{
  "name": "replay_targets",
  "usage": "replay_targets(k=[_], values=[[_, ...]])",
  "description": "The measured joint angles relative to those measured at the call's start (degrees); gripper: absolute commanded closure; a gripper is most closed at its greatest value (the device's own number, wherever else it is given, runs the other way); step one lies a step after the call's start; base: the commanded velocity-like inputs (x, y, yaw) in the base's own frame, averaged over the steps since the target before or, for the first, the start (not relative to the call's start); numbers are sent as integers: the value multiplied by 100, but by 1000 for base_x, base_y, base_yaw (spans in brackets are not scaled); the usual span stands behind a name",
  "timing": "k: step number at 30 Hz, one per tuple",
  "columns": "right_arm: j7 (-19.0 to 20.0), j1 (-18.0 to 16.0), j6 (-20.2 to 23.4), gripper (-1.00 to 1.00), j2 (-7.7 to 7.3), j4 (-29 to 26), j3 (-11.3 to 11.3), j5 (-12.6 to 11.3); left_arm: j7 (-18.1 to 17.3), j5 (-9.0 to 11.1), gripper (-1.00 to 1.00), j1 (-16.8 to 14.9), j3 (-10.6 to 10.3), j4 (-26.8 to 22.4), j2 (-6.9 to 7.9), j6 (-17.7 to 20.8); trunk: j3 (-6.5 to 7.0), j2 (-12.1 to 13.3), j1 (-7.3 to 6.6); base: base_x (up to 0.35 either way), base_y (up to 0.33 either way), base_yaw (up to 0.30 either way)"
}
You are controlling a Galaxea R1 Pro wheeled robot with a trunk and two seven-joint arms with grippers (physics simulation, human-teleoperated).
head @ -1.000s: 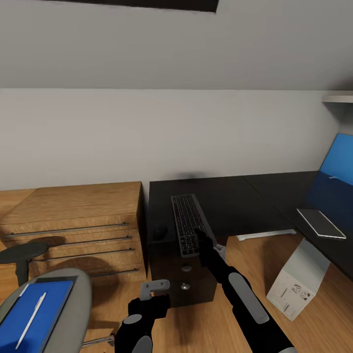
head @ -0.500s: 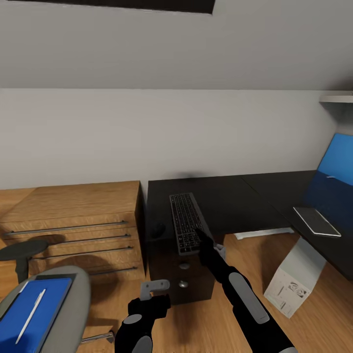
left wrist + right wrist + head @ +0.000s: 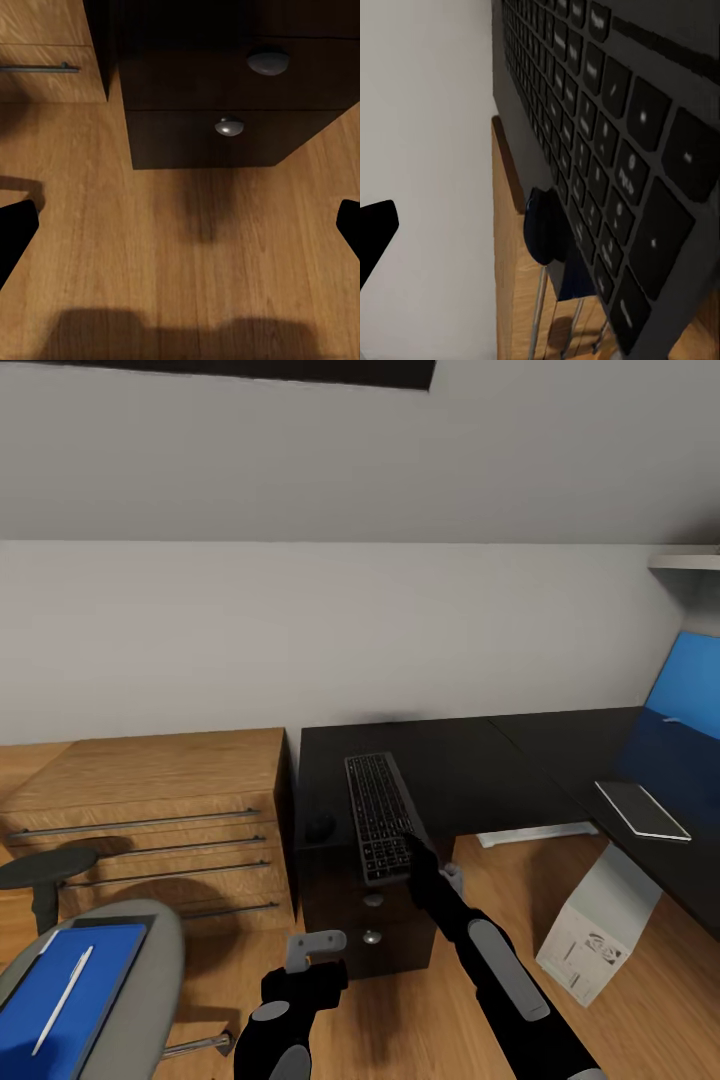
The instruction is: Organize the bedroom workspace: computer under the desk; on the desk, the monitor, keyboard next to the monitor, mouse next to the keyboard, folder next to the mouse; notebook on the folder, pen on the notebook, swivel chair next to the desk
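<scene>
Nearest the robot, the left hand (image 3: pixel 315 950) hangs low over the wood floor (image 3: pixel 180 247) with its fingers spread wide and nothing between them, facing the black drawers (image 3: pixel 217 131) and their round silver knobs. Beside it, on the swivel chair (image 3: pixel 150 970), lies the blue folder (image 3: pixel 60 985) with the white pen (image 3: pixel 62 1000) across it. Further on, the right hand (image 3: pixel 408 842) sits at the near end of the keyboard (image 3: pixel 378 815), which lies on the counter (image 3: pixel 470 770) with that end overhanging the edge; whether its fingers grip the keyboard cannot be told. The keyboard looks stiff, flat and light, probably best pinched by this near short edge, though it may pivot or slip. The mouse (image 3: pixel 320 826) rests just beside it. Far right lies the notebook (image 3: pixel 642 810); below stands the computer (image 3: pixel 585 945).
</scene>
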Motion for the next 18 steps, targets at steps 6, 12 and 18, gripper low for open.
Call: replay_targets(k=[6, 12, 18], values=[[-12, 0, -3, -100, 16, 196, -348, -3, 1, 0, -100, 0, 0, -3, 0, 0, 0, 0, 0, 0, 0, 0], [-12, 0, -11, -100, 18, 213, -402, -4, -4, 0, -100, 0, 0, -9, 0, 0, 0, 0, 0, 0, 0, 0], [-12, 0, -16, -100, 16, 218, -408, -2, -3, 0, -100, 1, 0, -44, 0, 0, 0, 0, 0, 0, 0, 0]])
